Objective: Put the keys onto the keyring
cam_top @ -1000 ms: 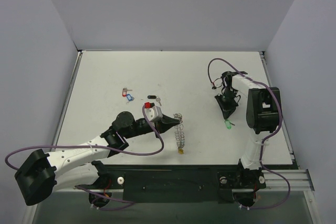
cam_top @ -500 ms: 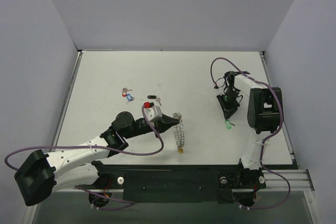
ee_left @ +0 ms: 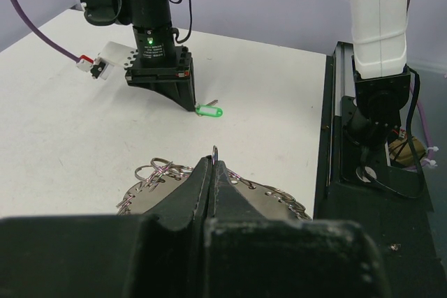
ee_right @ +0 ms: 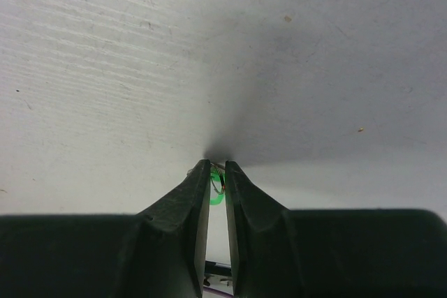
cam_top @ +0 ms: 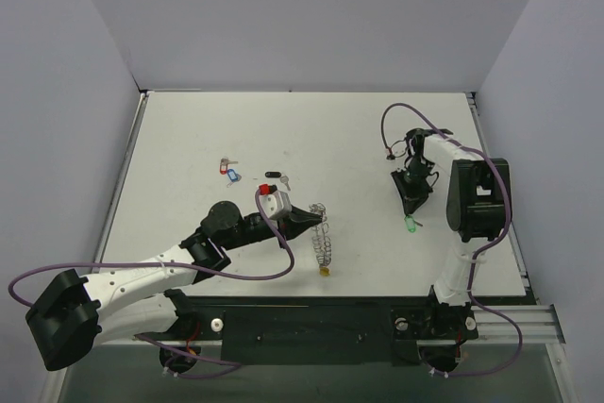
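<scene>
Between the fingertips of the right gripper [ee_right: 217, 172] sits one end of the small green-tagged silver key [ee_right: 216, 190]. The jaws stand only a sliver apart and appear to pinch it against the white table [cam_top: 189, 139]. From the left wrist view the rest of the green tag lies flat just past the tips, its long axis running on roughly in line with the fingers, its thin metal part angled up beside them. Whether the pinch is on the plastic or on its little wire ring is too small to tell.

The left gripper [ee_left: 213, 165] has its jaws fully closed on one of the fine wire loops of the large silvery metal keyring [ee_left: 265, 197]. One loop pokes up just above the tips, and the ring's fringed body hangs below them, its yellow tag [cam_top: 326, 272] at the end farthest from the fingers.

The coming move turns on this: the keyring lies well apart from the right jaws, off to their left across bare table — the right arm would carry the key across, to my eye.

The other coloured keys, a red and blue pair [cam_top: 227, 169] and a black one [cam_top: 276, 176], lie beyond the left jaws, nearer that arm.
</scene>
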### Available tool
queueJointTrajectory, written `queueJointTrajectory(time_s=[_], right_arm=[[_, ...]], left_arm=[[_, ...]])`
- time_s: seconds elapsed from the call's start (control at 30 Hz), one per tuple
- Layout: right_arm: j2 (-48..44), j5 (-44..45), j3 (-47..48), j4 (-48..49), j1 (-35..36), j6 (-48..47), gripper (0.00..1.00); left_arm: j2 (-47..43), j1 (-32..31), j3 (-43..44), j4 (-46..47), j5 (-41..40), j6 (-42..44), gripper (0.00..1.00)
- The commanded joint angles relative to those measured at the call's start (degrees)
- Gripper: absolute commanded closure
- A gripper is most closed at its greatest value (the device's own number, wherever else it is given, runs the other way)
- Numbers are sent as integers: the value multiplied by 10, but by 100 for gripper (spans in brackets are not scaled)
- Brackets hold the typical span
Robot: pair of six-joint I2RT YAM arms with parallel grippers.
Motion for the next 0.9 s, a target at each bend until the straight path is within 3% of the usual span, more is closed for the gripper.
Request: queueJointTrajectory(time_s=[0.0, 0.87], right_arm=[[-37, -7, -10, -32, -7, 1, 89], [-49, -21, -23, -32, -16, 3, 90]], left_arm=[[-17, 1, 6, 32, -4, 4, 100], [-18, 1, 4, 30, -7, 5, 100]])
